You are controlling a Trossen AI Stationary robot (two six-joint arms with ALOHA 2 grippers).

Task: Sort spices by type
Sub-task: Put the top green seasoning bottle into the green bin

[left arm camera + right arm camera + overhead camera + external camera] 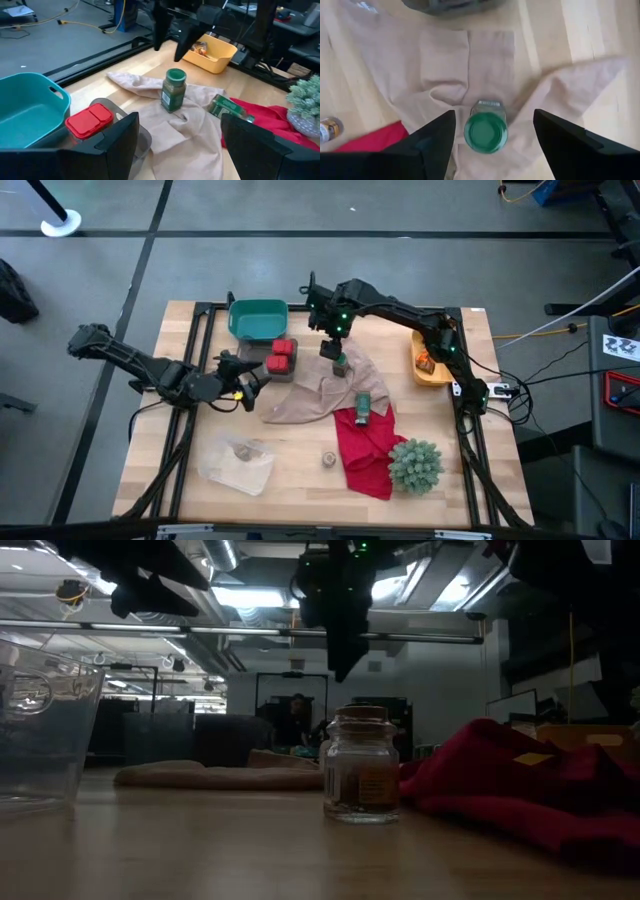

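A dark-green jar [340, 363] [173, 90] stands upright on a tan cloth, its green lid [486, 131] facing up. My right gripper [331, 344] [494, 114] hangs open just above it, fingers pointing down on either side of the lid, touching nothing. A second green jar [362, 408] [227, 107] lies on its side on the red cloth. Red tins [282, 356] [90, 120] sit in a grey tray. Orange-brown packets [426, 363] lie in a yellow bin. A small corked pot [328, 459] [360, 765] stands on the bare wood. My left gripper [262, 375] [180, 125] waits open, left of the tins.
A teal basket [258, 318] sits at the far edge beside the tins. A clear container [238, 461] [40, 740] near the front left holds another pot. A spiky green plant [415, 465] stands at the front right, on the edge of the red cloth [365, 450].
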